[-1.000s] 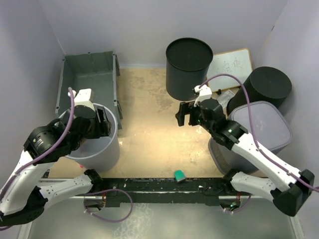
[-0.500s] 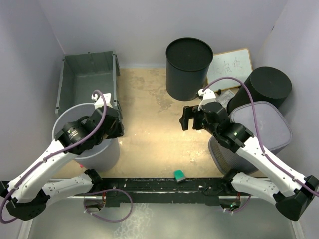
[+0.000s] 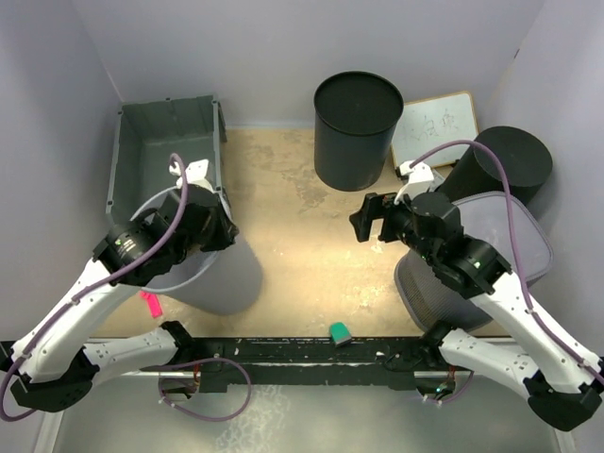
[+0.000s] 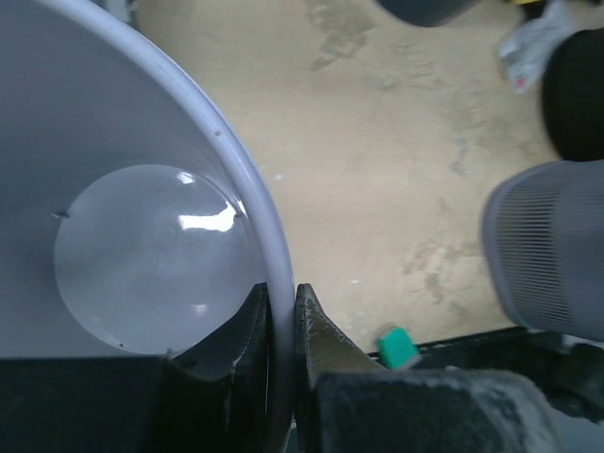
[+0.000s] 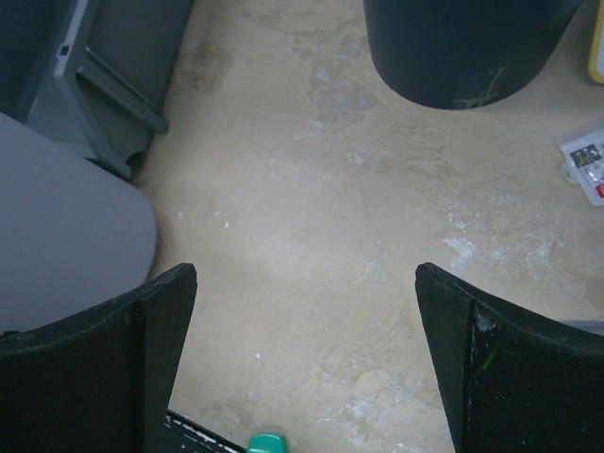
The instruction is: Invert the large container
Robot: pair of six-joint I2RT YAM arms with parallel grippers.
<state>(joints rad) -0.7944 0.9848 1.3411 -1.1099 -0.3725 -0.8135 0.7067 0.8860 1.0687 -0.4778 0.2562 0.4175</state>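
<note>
We see the crate (image 3: 165, 156) in the far left corner, against the left wall. It is dark grey, rectangular and shallow, standing open side up with its bare inside showing. Its ribbed long side faces right.

From above, the light fell fairly evenly and was brightest in a warm pool on the tan table (image 3: 302, 236) near its middle. The walls were dimmer and bluish, and shadows were soft-edged. Through my left wrist camera a white glare sat on the floor of the round light grey bin (image 4: 142, 274), and my left gripper (image 4: 280, 307) was dark and blurred at the bottom edge. In my right wrist view the table was sharp, while my right gripper (image 5: 304, 274) showed only as two dark, soft-edged shapes in the lower corners.
</note>
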